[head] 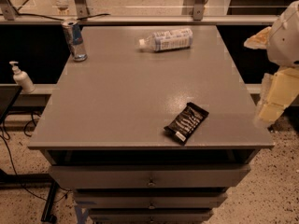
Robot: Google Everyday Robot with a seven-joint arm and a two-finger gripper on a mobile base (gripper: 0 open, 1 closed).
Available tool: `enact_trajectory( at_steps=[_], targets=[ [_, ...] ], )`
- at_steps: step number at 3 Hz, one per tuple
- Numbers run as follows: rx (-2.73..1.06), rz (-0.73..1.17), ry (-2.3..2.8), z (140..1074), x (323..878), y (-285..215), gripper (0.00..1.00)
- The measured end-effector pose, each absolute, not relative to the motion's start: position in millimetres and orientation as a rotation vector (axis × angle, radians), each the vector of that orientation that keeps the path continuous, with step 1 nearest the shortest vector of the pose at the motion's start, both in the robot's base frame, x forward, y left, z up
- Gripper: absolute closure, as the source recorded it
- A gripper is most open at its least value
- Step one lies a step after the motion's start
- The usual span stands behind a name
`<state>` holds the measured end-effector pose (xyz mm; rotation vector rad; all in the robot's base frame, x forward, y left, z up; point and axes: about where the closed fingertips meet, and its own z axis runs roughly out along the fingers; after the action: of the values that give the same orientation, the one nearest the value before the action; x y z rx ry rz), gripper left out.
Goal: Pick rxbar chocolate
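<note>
The rxbar chocolate [187, 122] lies flat on the grey table [117, 101], close to the table's front edge, the one above the drawers, and toward its right side as viewed. It sits at a slant to that edge. Its glossy black wrapper shows white lettering, and the end with the white patch points toward the front edge. Nothing touches it.

The gripper [271, 107] hangs off the table, just beyond its right edge as viewed and near the middle of that edge. It is pale yellow below a rounded white arm part and is well apart from the bar. It is open, and it grasps nothing that can be seen.

A clear plastic bottle [166, 39] with a pale label lies on its side near the table's far edge, about midway along it. A slim blue-and-silver can [74, 40] stands upright at the table's far left corner. A white pump bottle [21, 77] stands on a lower ledge beside the table's left edge. Below the tabletop, a stack of grey drawers [149, 176] forms the table's front, all closed.
</note>
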<state>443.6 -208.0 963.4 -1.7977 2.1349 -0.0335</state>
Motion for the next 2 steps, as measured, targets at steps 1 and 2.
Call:
enact_trajectory(
  at_steps=[1, 2],
  targets=[
    [-1.933, 0.090, 1.998, 936, 446, -182, 0.00],
    [-2.078, 0.200, 1.819, 906, 449, -150, 0.00]
  ],
)
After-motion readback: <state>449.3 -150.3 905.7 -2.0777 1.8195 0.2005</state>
